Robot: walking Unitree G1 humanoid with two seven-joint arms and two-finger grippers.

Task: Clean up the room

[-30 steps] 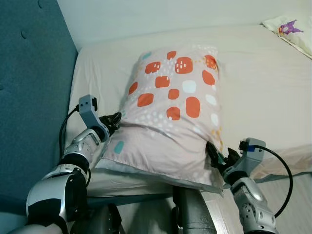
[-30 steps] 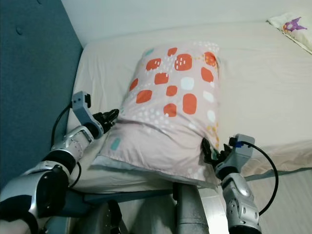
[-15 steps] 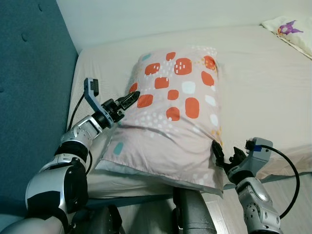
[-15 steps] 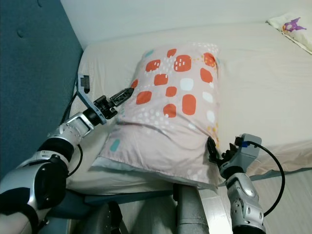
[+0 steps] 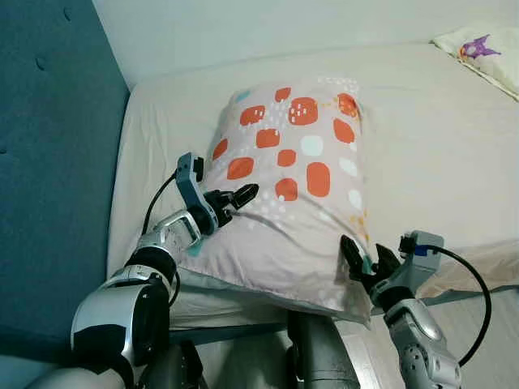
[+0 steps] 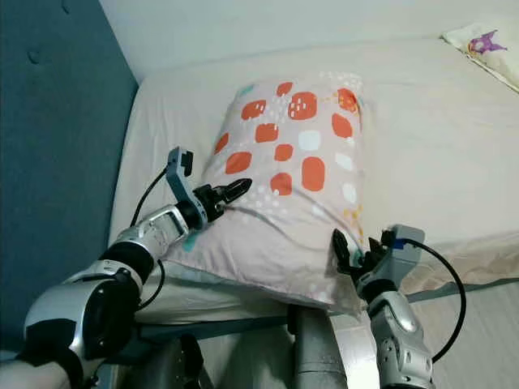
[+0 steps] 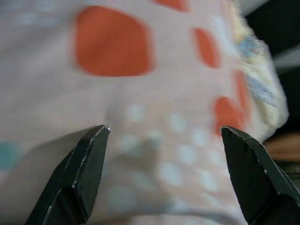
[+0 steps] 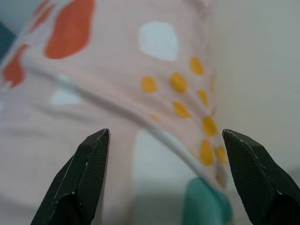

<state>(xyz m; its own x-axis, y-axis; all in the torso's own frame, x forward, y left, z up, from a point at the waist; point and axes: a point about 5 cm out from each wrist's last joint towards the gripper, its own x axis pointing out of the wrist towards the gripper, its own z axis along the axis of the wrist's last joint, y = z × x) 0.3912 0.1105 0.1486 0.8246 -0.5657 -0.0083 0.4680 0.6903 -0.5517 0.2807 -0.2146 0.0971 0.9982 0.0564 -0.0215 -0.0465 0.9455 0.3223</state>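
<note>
Now both the left gripper (image 5: pixel 243 196) and right gripper (image 5: pixel 362 258) hovered spread wide over the pillow (image 5: pixel 292 186) on the bed (image 5: pixel 422 138), so a shallow pinch risked snagging only loose cover.

Head views: from above, facing forward and down over the bed (image 5: pixel 454 138), both sharing the spotted pillow (image 5: pixel 296 194), the blue headboard (image 5: pixel 49 162) at left, and both arms low in frame. Left wrist view: very near the pillow, along two spread black fingers (image 7: pixel 79 173) onto blurred orange patches. Right wrist view: equally near, along its own spread fingers (image 8: pixel 86 173) toward the pillow's edge and the pale sheet beyond.
</note>
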